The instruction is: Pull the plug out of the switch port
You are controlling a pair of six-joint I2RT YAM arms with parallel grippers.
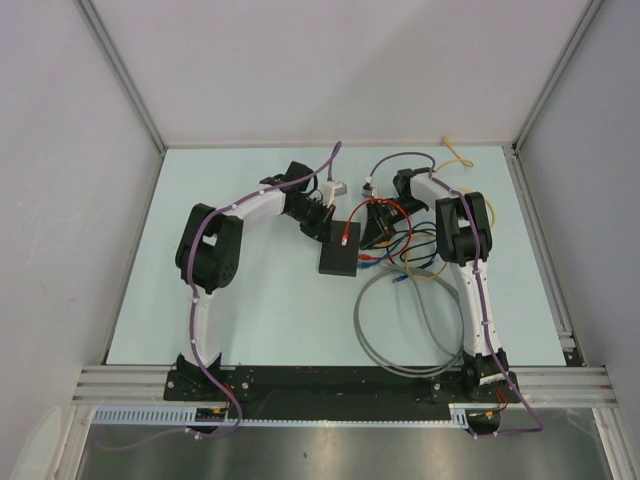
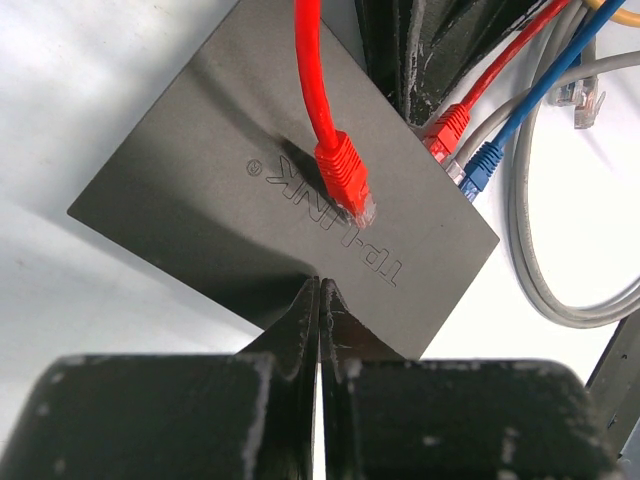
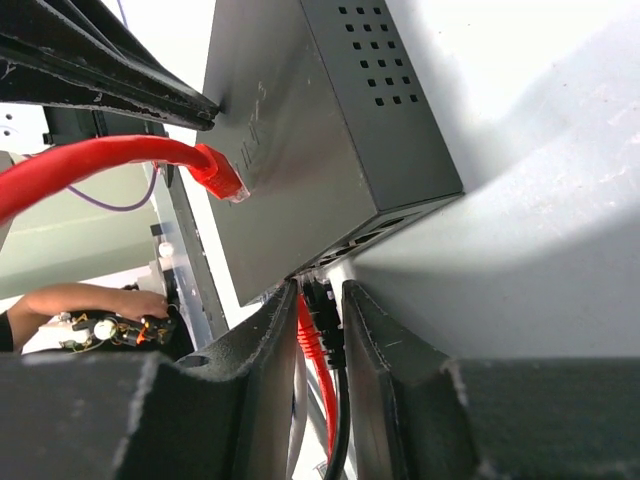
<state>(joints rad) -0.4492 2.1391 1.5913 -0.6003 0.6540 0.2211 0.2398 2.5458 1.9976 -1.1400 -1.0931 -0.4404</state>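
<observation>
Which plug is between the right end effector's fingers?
The black plug at the socket edge of the switch; a red plug lies on the switch's top face.

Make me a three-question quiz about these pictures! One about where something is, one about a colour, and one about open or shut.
1. Where does the loose red plug lie?
A. on top of the switch
B. inside a cup
C. between the left gripper's fingers

2. What colour is the thick looped cable?
A. green
B. grey
C. pink

3. How are the left gripper's fingers?
A. wide open
B. shut together
C. holding a ball

Answers:
1 A: the plug's clear tip rests on the black lid by the lettering.
2 B: the loop is plain grey.
3 B: no gap shows between the fingers.
</observation>
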